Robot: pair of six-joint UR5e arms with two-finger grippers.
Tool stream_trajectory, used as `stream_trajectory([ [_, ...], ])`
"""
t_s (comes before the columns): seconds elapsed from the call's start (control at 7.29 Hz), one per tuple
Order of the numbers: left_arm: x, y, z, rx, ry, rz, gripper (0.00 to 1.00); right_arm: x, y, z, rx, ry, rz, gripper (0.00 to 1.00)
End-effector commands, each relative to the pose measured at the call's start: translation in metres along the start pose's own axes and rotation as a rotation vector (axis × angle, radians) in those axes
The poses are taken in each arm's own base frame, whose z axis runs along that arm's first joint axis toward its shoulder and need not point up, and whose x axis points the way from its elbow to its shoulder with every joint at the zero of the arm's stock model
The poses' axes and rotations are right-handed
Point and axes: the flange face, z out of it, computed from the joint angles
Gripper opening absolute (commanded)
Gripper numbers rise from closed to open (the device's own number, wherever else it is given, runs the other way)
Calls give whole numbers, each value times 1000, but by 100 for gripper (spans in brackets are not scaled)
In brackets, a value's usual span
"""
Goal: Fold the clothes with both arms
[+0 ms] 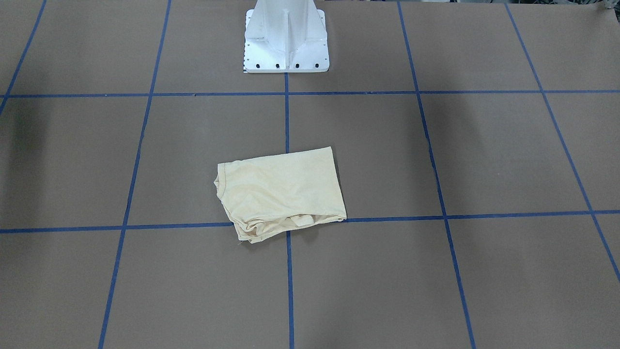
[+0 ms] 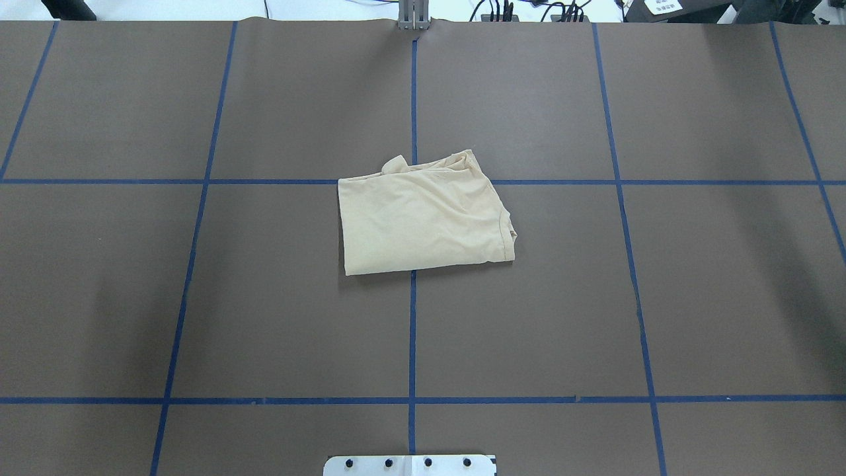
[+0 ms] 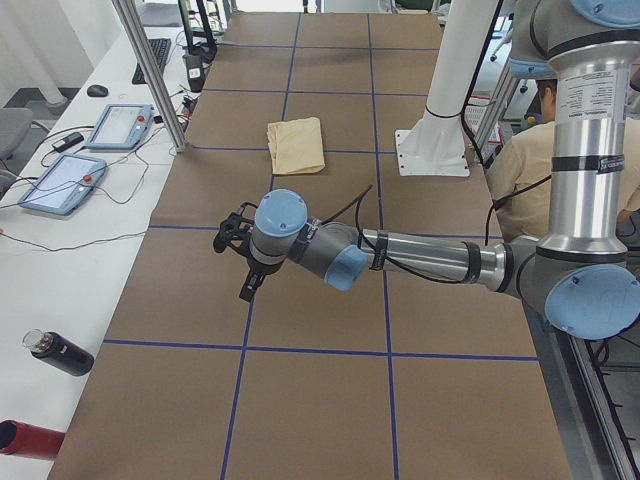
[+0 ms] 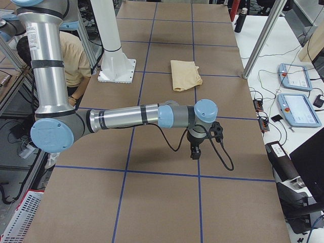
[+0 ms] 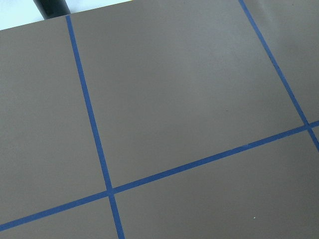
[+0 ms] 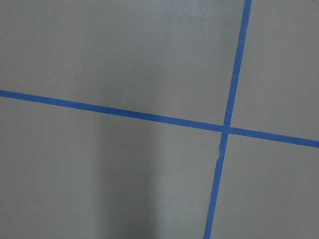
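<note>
- The left arm [image 3: 420, 250] stretches out high over the table [image 2: 198, 297], well to the left of the white pedestal [image 1: 286, 39]. Its tool [image 3: 247, 285] points down above the brown surface, and it is wide open.
- The shirt [image 2: 423, 215] lies straight out in front of the pedestal, well apart from it. It is folded to a rough rectangle, plain side up, across the centre blue tape line [image 2: 412, 317]. Its ribbed neckline is on its right edge, and its bunched layers are on the edge farthest from the pedestal.
- The right arm [image 4: 131, 117] stretches out well above the table, well to the right of the pedestal. Its tool [image 4: 194, 153] points down over the table, and it is wide open too.
</note>
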Motion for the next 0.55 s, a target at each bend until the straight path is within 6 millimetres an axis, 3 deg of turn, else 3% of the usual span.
stream_trajectory([
  [0.0,9,-6,5,-4,11,21,99,-16,-7,6,-11,0,-33,100],
  [0.41,11,-11,4,0,10,24,100,-25,-10,12,-21,-2,-49,100],
])
